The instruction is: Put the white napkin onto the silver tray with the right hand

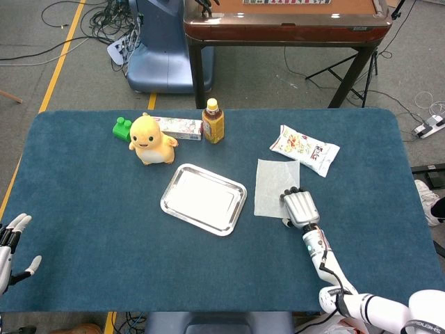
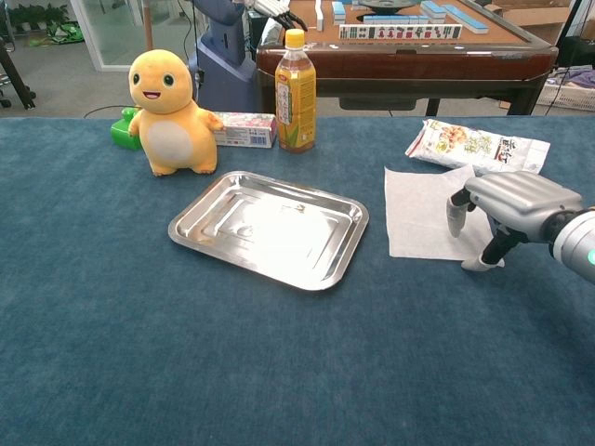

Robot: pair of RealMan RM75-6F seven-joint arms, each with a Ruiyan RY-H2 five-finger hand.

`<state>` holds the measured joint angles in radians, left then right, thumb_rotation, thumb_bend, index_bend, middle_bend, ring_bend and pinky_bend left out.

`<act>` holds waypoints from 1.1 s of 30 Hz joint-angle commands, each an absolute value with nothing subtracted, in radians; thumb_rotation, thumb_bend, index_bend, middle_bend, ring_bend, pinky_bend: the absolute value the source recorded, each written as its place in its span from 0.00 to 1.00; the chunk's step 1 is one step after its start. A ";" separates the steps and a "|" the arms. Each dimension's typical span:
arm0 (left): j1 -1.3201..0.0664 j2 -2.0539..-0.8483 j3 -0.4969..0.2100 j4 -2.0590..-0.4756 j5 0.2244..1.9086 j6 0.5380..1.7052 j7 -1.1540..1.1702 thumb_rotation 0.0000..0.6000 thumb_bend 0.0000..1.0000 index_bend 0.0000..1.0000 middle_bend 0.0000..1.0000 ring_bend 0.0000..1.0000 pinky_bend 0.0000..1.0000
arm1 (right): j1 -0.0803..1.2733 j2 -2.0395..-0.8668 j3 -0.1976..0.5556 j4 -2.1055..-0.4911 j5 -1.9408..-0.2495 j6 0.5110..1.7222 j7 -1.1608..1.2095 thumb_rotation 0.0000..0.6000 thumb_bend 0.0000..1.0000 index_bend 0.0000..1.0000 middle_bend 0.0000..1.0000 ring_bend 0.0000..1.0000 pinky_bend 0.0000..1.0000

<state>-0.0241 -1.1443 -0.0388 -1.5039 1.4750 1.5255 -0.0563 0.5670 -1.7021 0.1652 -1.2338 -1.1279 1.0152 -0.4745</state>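
Open blue table (image 1: 104, 209) cloth between the white napkin (image 1: 275, 186) and the silver tray (image 1: 204, 198), with nothing standing in that strip. Behind the tray, a row of obstacles: yellow plush toy (image 1: 151, 140), green block (image 1: 122, 128), small box (image 1: 180, 127) and tea bottle (image 1: 213, 121). Snack bag (image 1: 304, 149) just beyond the napkin's far right corner. Right robot hand (image 1: 299, 209) resting over the napkin's near right corner. Wide bare cloth along the near edge.

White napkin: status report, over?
Right robot hand on the near right corner of the flat white napkin, not lifted. Left robot hand idle at the table edge, open. Rectangular silver tray empty; path between them unobstructed.
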 commanded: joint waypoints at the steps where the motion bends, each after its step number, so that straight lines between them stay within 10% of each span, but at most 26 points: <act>1: -0.024 -1.145 -0.039 -1.503 1.475 1.525 -0.057 1.00 0.25 0.12 0.12 0.14 0.07 | 0.569 -1.702 0.166 -1.233 -1.125 1.016 -0.477 1.00 0.23 0.50 0.39 0.26 0.32; 33: -0.024 -1.154 -0.043 -1.488 1.473 1.523 -0.068 1.00 0.25 0.12 0.12 0.14 0.07 | 0.599 -1.694 0.191 -1.191 -1.146 1.041 -0.458 1.00 0.40 0.63 0.48 0.29 0.32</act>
<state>-0.0237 -1.1542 -0.0425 -1.4879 1.4732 1.5228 -0.0682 0.5985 -1.6945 0.1906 -1.1912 -1.1459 1.0408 -0.4582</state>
